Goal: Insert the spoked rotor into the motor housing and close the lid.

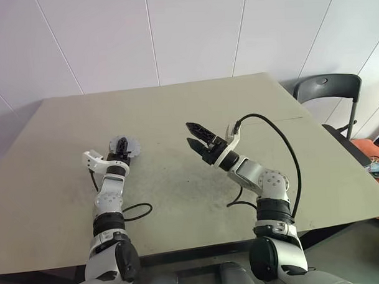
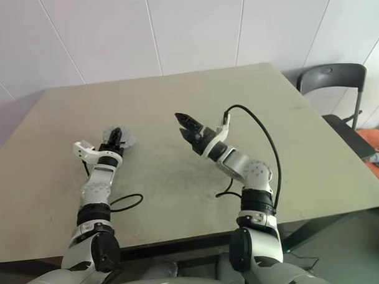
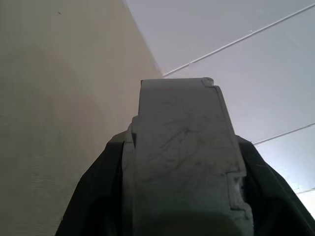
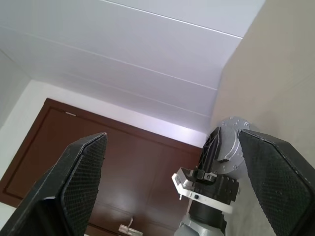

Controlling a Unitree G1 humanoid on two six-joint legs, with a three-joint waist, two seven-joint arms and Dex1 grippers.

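My left gripper (image 1: 122, 148) is on the left of the table, shut on the closed motor housing, a thick round grey body with its lid on. The housing is held roughly flat, several cm above the table. In the left wrist view the housing (image 3: 182, 147) is a scratched grey slab between the two black fingers. The right wrist view shows the housing in that grip. My right gripper (image 1: 189, 132) hovers over the middle of the table, open and empty, pointing toward the left gripper. The spoked rotor is hidden inside the housing.
The beige table (image 1: 176, 105) runs to the white wall behind it. Black cables (image 1: 137, 211) loop on the table near both arms. A dark chair (image 1: 328, 90) stands past the table's right edge, with orange clutter (image 1: 372, 155) beside it.
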